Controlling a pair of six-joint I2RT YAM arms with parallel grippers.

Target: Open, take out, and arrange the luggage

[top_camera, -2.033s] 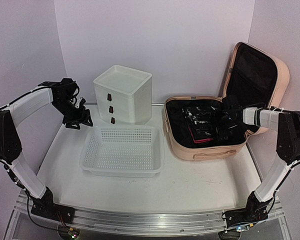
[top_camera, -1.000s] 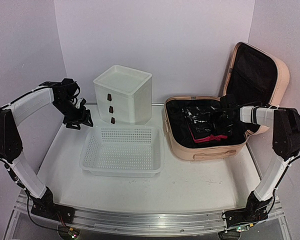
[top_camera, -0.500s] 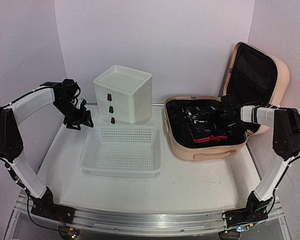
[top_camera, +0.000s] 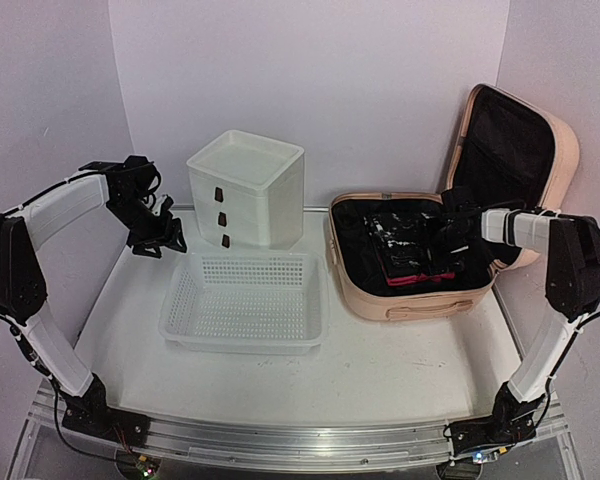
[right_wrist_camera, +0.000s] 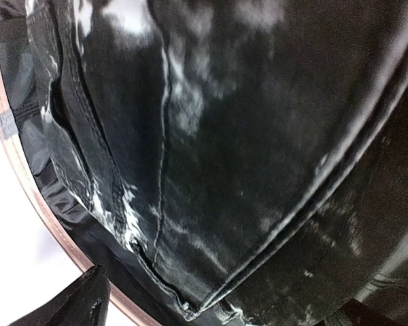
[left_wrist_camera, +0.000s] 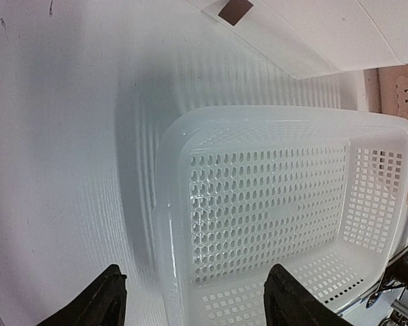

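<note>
The peach-pink luggage [top_camera: 410,295] lies open at the right of the table, its lid [top_camera: 515,150] standing upright with black lining. Inside lies folded dark washed denim [top_camera: 405,240] over an item with a red edge [top_camera: 420,278]. My right gripper [top_camera: 450,245] is down inside the luggage, open, over the denim [right_wrist_camera: 211,136]. Its fingertips [right_wrist_camera: 75,302] are spread wide, with the pink rim [right_wrist_camera: 10,163] at the left. My left gripper [top_camera: 158,240] is open and empty above the left end of the basket. It also shows in the left wrist view [left_wrist_camera: 194,305].
A white mesh basket [top_camera: 245,300] sits mid-table, and also fills the left wrist view [left_wrist_camera: 279,204]. A white drawer box [top_camera: 248,190] with brown handles stands behind it. Purple walls close in the back and sides.
My right gripper has shifted slightly inside the luggage, and the red edge under the denim moved and shows as a longer strip. The left arm has hardly moved.
</note>
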